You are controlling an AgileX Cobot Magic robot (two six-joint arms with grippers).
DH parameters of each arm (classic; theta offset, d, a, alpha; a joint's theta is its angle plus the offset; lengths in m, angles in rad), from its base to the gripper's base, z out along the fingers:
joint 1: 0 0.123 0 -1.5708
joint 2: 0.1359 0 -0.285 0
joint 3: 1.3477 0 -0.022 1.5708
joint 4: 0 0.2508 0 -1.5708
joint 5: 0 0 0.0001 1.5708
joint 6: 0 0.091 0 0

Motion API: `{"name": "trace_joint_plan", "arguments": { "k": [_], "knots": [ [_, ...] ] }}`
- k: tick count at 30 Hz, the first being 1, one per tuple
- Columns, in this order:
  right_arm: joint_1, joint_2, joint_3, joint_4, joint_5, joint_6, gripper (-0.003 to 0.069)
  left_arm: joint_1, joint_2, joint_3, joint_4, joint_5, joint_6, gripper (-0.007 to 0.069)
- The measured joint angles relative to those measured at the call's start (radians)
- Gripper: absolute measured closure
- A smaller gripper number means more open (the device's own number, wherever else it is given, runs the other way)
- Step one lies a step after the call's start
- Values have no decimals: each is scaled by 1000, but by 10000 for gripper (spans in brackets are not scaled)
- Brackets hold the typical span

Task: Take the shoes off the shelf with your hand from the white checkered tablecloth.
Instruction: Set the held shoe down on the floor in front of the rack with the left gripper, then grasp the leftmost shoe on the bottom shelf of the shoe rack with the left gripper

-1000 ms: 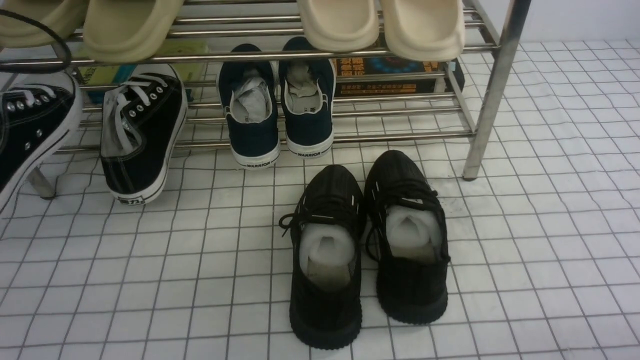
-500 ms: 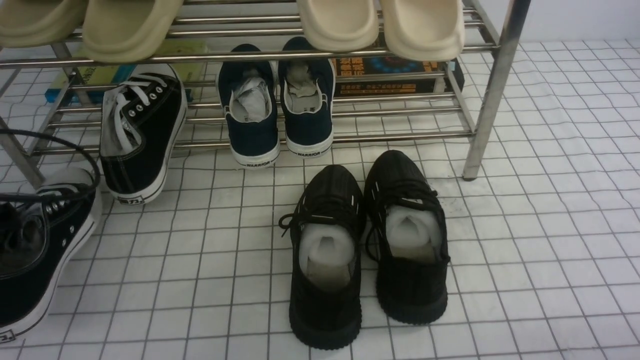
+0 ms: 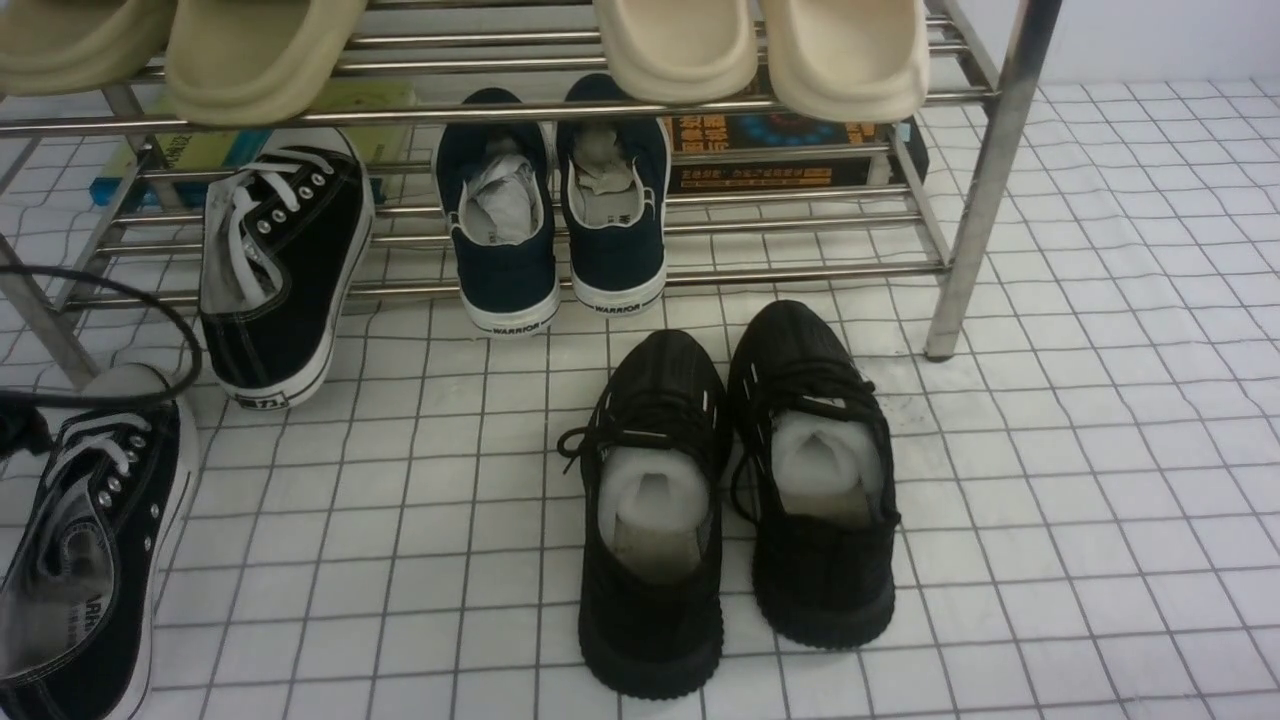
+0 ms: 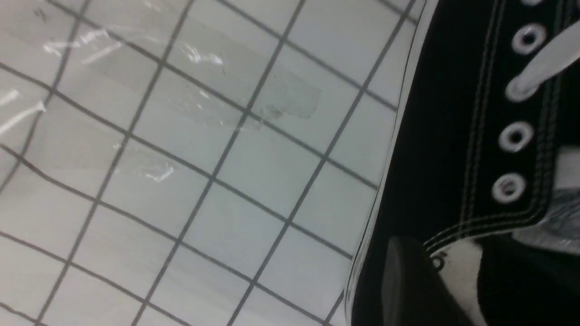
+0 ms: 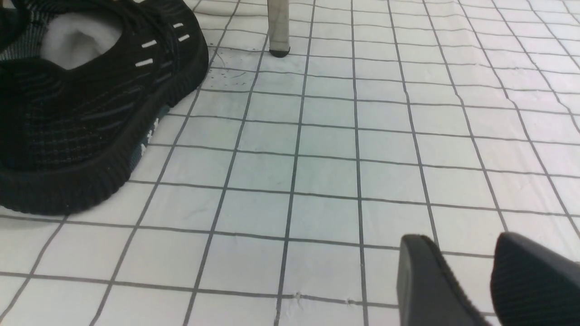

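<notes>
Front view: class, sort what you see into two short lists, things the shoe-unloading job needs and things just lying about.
Job:
- black canvas sneakers
- chrome rack
- checkered cloth

Lying about:
- navy slip-ons
- all-black shoes
- clogs
- books

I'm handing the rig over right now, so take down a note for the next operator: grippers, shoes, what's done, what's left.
Left gripper: open, at the lace-up sneaker on the cloth; contact unclear.
Right gripper: open, nothing between its fingers, over the checkered tablecloth.
Done: one black lace-up sneaker is off the shelf, on the cloth.
Left: its mate is on the lower tier, heel jutting out front. It probably comes next, once the left gripper is clear.
</notes>
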Motion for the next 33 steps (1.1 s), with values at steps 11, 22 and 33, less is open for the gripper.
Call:
{"name": "trace_joint_plan", "arguments": {
  "k": [11,22,33],
  "knots": [
    [0,0,0,0,0,0,420,-121,71,-272,-239,78,37,601],
    [0,0,0,0,0,0,420,-229,216,-287,-286,-196,-96,400],
    [0,0,0,0,0,0,420,-229,327,-287,-287,-325,-103,210]
  ]
}}
